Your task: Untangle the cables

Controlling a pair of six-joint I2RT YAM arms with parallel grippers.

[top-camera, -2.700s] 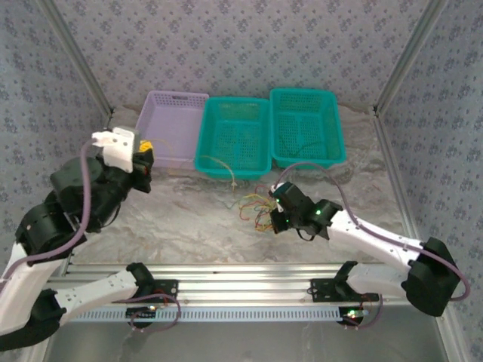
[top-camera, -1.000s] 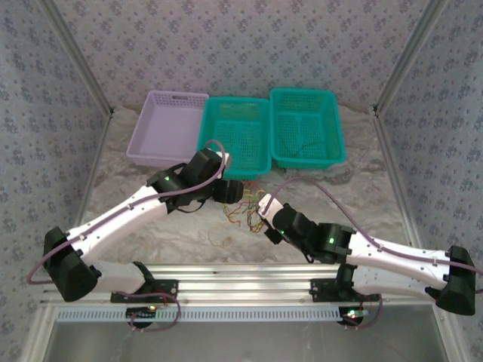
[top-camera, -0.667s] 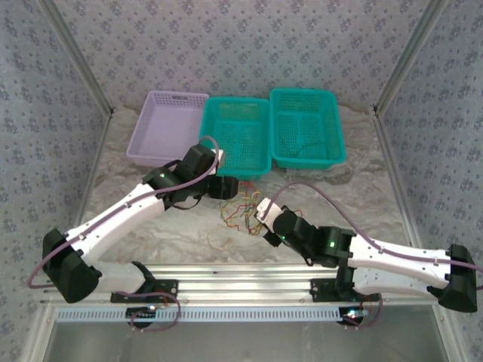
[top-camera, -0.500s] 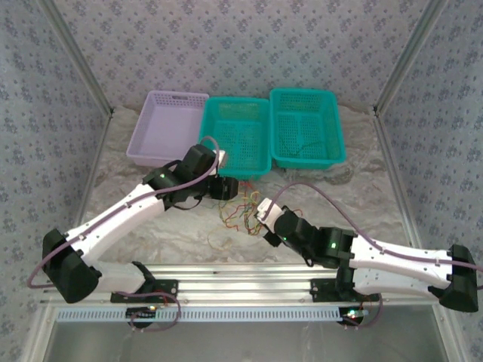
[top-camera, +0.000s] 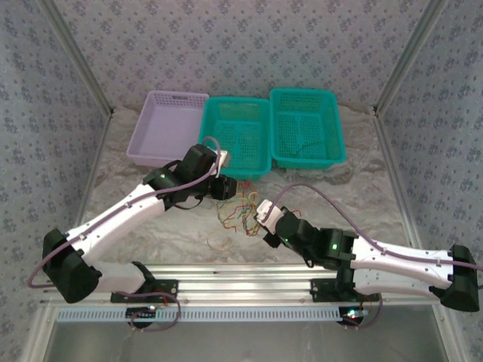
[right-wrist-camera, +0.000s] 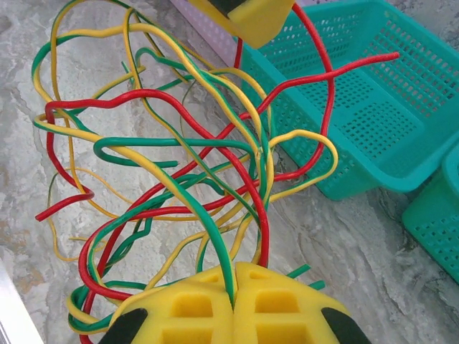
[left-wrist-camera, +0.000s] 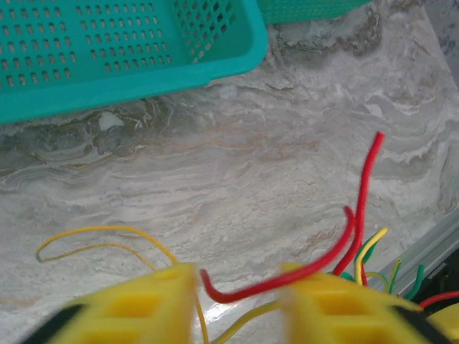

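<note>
Containers first: purple basket [top-camera: 167, 127] upper left of the top view, mid teal basket [top-camera: 235, 139] touching its right side, right teal basket [top-camera: 306, 127] next along. A thin strand seems to lie in the right teal one, too small to be sure. Can't make out contents of the other two.

Cables [top-camera: 240, 213] sit as one red/yellow/green tangle on the marble table [top-camera: 362, 192], centre of frame, just below the mid teal basket and outside it. One loose yellow strand [top-camera: 219, 243] lies a bit lower, apart from the bunch.

My L arm runs diagonally from lower left up to centre. Left gripper [top-camera: 226, 188] is at the tangle's upper left edge, next to the mid basket's near corner. In the L wrist cam my left gripper [left-wrist-camera: 239, 287] has its fingers apart, and a red cable [left-wrist-camera: 237, 294] crosses the gap, not pinched.

My R arm lies low from lower right toward centre. Right gripper [top-camera: 263, 220] is at the tangle's right edge. R wrist cam: right gripper [right-wrist-camera: 234, 287] is clenched, pads together, with green and yellow strands of the cables [right-wrist-camera: 186, 165] pinched at the seam and the bunch fanning out above.
</note>
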